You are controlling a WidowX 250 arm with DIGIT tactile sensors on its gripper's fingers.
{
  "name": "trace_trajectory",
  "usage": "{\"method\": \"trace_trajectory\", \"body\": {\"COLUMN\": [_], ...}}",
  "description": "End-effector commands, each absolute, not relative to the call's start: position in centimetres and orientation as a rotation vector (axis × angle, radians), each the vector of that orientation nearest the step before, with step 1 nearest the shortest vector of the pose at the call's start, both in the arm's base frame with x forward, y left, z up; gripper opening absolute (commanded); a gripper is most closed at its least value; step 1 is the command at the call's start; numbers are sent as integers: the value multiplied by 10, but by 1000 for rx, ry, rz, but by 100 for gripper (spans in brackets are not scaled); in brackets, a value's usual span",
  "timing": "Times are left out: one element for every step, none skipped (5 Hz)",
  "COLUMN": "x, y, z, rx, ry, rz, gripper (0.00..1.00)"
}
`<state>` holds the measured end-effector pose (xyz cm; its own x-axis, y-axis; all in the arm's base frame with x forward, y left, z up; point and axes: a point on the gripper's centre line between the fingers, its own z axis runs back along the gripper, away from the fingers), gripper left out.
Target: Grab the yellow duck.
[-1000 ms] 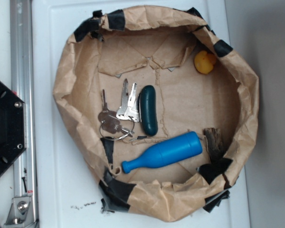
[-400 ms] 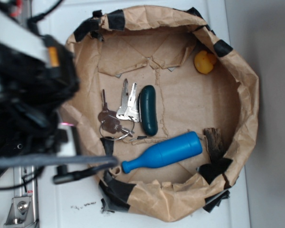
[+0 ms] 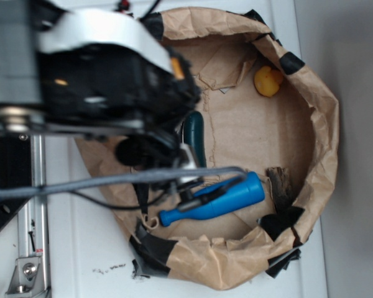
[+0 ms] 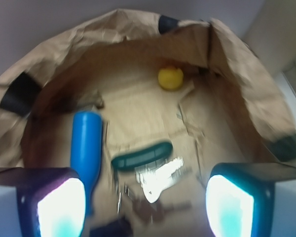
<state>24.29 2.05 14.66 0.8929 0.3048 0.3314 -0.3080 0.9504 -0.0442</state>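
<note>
Arm has swung in from the left since a second ago; it now covers the left half of the paper bowl, and the keys that were visible in the exterior view are hidden under it. Nothing in the bowl has shifted.

Exterior view: one robot arm (image 3: 105, 87), blurred, black body with a white cover, one grey cable running across the bowl. One brown paper bowl (image 3: 317, 124) with black tape patches on the rim. Inside: one yellow duck (image 3: 268, 81) at the upper right against the wall, well apart from the arm; one blue pin (image 3: 221, 198) lying tilted near the lower edge; one dark green oblong thing (image 3: 194, 133), partly covered; one dark brown scrap (image 3: 278, 186) just right of the pin. Can't tell the jaws from here.

Wrist view: gripper (image 4: 145, 197) open wide, nothing held; two fingers (image 4: 232, 202) at the bottom corners with glowing pads. One duck (image 4: 170, 78) far side of the bowl, well ahead of the jaws. One pin (image 4: 86, 143) on the left, one green oblong (image 4: 142, 155) in the middle, one bunch of keys (image 4: 160, 177) just below it, blurred.

White surface (image 3: 81, 248) under the bowl, one metal rail (image 3: 31, 217) along its left edge, grey floor (image 3: 354, 186) on the right.
</note>
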Motion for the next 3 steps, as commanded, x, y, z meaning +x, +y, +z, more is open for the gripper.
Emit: {"method": "trace_trajectory", "body": {"x": [273, 286, 309], "y": [33, 42, 45], "z": [111, 86, 67], "rx": [82, 74, 72], "ry": [-348, -353, -389], "rz": [344, 364, 390], "gripper": [100, 100, 100]}}
